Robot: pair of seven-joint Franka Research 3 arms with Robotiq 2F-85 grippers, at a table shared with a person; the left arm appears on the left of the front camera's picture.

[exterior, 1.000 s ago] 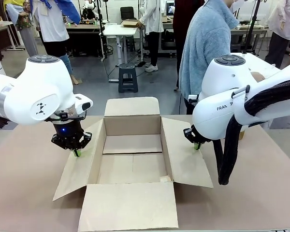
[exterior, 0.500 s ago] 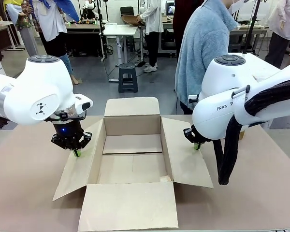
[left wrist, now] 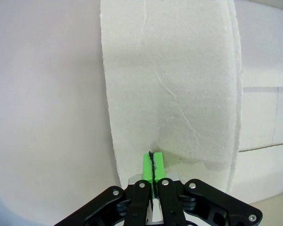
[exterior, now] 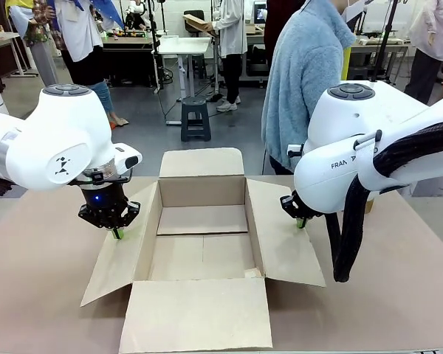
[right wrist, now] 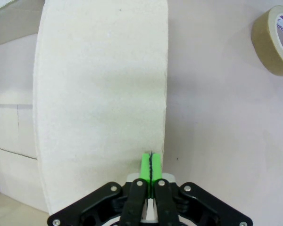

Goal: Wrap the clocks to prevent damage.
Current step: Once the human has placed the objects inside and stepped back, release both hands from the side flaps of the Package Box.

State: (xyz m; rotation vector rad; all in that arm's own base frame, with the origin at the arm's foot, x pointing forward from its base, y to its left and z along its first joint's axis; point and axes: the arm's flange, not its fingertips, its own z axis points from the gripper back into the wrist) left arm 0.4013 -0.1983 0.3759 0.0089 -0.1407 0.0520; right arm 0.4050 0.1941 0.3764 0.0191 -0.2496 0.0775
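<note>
The cardboard box [exterior: 203, 243] in front of you stands open at the middle of the table [exterior: 37, 280], with all four flaps folded outward. The left gripper [exterior: 117, 232] is closed, its green pads pressed together with nothing between them. Its tips are set down on the left flap [left wrist: 174, 84], near the flap's outer edge. The right gripper [exterior: 301, 221] is likewise closed and empty, with its tips on the right flap [right wrist: 99, 94], close to the outer edge. A roll of tape [right wrist: 276, 40] lies flat on the table beyond that flap. A person [exterior: 306, 81] in a light blue sweater stands at the far side.
</note>
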